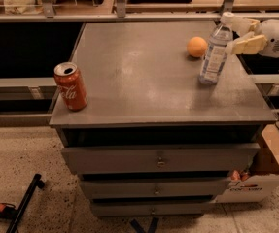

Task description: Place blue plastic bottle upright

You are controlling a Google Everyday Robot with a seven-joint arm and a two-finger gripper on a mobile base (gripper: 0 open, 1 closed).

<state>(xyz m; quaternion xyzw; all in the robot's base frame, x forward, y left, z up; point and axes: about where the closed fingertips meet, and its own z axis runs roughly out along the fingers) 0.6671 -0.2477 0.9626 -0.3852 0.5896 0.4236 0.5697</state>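
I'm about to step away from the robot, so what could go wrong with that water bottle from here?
The blue plastic bottle stands on the cabinet top and appears to lean slightly, with the gripper right at its upper part. Pulling away could snag it and tip it over. If it falls, it may hit the orange close beside it and send it rolling.
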